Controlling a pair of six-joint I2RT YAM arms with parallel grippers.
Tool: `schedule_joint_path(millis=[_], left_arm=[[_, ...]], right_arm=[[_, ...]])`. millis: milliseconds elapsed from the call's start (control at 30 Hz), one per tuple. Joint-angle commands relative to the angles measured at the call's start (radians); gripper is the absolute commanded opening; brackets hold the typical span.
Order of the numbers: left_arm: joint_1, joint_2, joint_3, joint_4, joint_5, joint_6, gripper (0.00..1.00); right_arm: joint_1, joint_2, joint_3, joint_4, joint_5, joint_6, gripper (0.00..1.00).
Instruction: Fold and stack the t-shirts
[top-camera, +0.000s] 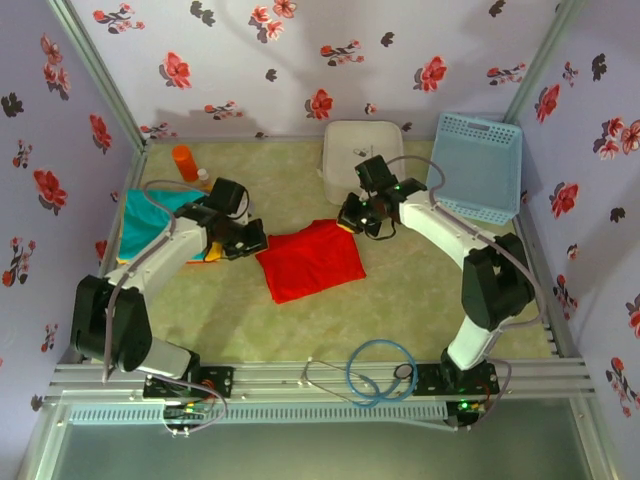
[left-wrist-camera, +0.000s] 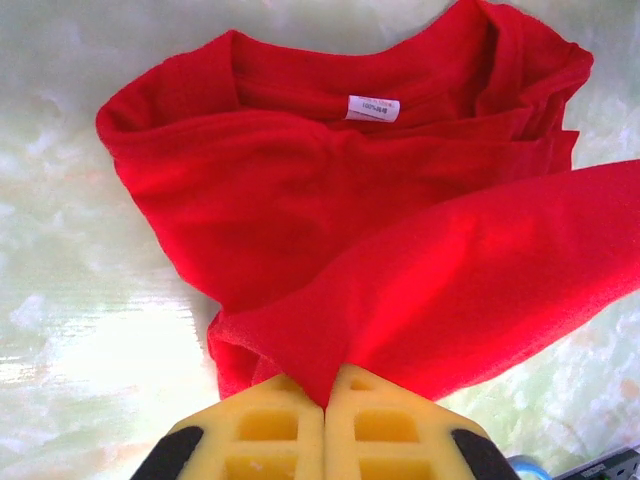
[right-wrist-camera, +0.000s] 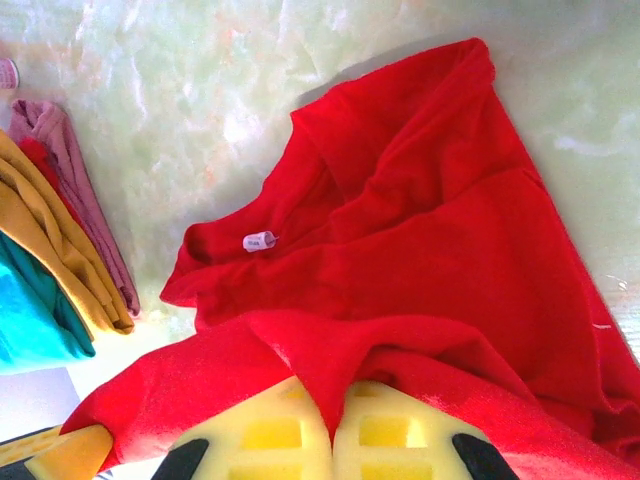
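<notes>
While the soft bright red cloth t-shirt (top-camera: 312, 262) lies mid-frame between them, the left gripper (top-camera: 252, 241) pinches its left edge and the right gripper (top-camera: 352, 220) its upper-right corner.

The left arm (top-camera: 150, 270) and the right arm (top-camera: 455, 240) bend at the elbow and reach inward over the bench, the left pincer (left-wrist-camera: 325, 398) and the right pincer (right-wrist-camera: 335, 402) low and each clamped tight, yellow fingers (left-wrist-camera: 268, 425) together, on an edge of the red t-shirt (top-camera: 312, 258).
</notes>
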Motion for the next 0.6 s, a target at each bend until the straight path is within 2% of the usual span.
schedule_joint_path(millis=[0,167,267,300,333,367,433,467,533,567], left_arm=[[0.015,0.038,0.034,0.026,0.031,0.04,0.0],[0.028,0.08,0.037,0.052,0.036,0.045,0.01],[0.042,0.096,0.03,0.091,0.036,0.043,0.07],[0.047,0.103,0.03,0.1,0.036,0.045,0.13],[0.049,0.113,0.035,0.103,0.036,0.05,0.18],[0.052,0.124,0.044,0.099,0.035,0.057,0.24],[0.061,0.142,0.066,0.08,0.03,0.067,0.39],[0.071,0.147,0.076,0.069,0.027,0.066,0.45],[0.089,0.138,0.091,0.049,0.021,0.064,0.5],[0.095,0.124,0.098,0.037,0.016,0.06,0.5]], right_arm=[[-0.016,0.031,0.037,0.012,-0.015,-0.029,0.0],[-0.028,0.065,0.042,0.037,-0.02,-0.033,0.0],[-0.034,0.082,0.051,0.047,-0.004,-0.032,0.01],[-0.037,0.09,0.053,0.058,-0.006,-0.031,0.06],[-0.039,0.098,0.055,0.068,-0.008,-0.031,0.12],[-0.041,0.107,0.06,0.082,-0.009,-0.032,0.27],[-0.046,0.124,0.073,0.102,-0.02,-0.036,0.48],[-0.048,0.13,0.084,0.105,-0.026,-0.036,0.62],[-0.049,0.13,0.096,0.109,-0.027,-0.042,0.79],[-0.05,0.122,0.096,0.111,-0.024,-0.043,0.83]])
